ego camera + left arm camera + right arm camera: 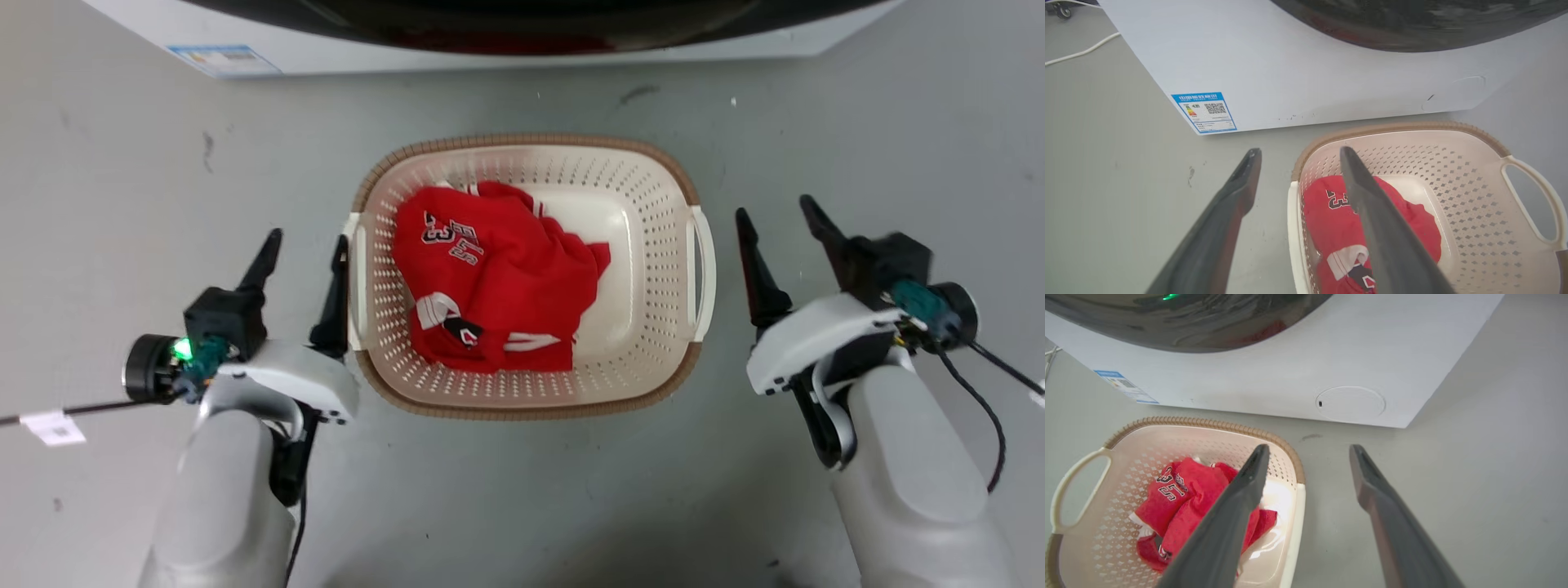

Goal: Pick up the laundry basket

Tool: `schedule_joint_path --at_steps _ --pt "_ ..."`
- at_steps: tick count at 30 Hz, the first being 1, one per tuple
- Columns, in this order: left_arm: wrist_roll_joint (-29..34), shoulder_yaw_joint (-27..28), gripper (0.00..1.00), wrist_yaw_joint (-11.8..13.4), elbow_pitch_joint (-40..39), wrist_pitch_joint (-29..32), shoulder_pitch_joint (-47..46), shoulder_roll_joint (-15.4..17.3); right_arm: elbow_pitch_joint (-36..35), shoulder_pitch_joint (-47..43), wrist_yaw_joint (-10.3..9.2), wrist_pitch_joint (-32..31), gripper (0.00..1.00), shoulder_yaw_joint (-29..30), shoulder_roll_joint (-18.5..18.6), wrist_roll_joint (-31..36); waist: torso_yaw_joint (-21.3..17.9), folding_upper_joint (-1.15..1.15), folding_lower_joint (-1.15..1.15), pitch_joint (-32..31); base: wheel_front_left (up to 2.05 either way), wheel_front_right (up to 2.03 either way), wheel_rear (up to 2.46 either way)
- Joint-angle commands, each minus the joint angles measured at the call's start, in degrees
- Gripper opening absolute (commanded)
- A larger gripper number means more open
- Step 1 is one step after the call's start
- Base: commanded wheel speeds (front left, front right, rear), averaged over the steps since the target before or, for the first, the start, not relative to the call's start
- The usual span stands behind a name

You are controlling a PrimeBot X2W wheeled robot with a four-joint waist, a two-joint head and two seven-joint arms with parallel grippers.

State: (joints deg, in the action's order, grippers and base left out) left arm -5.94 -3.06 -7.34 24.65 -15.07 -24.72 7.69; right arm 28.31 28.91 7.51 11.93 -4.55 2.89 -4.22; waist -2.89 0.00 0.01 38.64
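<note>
The basket [531, 408], holding a red jersey [490, 278], on the floor [522, 506] before the washer [343, 59], between left gripper [308, 241] and right gripper [775, 208]; both jaws released, the left beside a handle [353, 278].

Basket [653, 204]: cream with a brown rim, on the grey floor [522, 506], near the white washer [571, 53].
Shirt [490, 278]: red, crumpled, in the basket's left half.
Left gripper [309, 237]: jaws apart, inner one just beside the left handle [356, 278].
Right gripper [774, 206]: jaws apart, near the right handle [704, 273], floor showing between.
</note>
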Motion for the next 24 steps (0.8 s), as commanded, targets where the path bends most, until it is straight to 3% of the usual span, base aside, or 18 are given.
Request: schedule_joint_path --at_steps 1,15,24 --pt "-1.2 0.5 1.0 0.0 3.9 -0.2 -2.2 1.2 3.3 3.0 -0.03 -0.8 1.0 -1.1 -0.1 0.1 -1.2 0.0 -0.01 3.3 0.0 0.0 0.0" --pt "-10.8 -17.8 1.0 -0.1 27.0 1.7 -19.9 7.0 26.5 19.2 -0.04 -6.0 1.0 -7.1 0.0 -6.5 0.2 0.0 -0.01 11.1 0.0 0.0 0.0" --pt "-22.3 -29.9 1.0 -0.1 31.9 12.9 -26.7 8.4 36.0 25.9 -0.04 -12.3 1.0 -11.8 0.0 -10.5 1.2 0.0 -0.01 12.6 0.0 0.0 0.0"
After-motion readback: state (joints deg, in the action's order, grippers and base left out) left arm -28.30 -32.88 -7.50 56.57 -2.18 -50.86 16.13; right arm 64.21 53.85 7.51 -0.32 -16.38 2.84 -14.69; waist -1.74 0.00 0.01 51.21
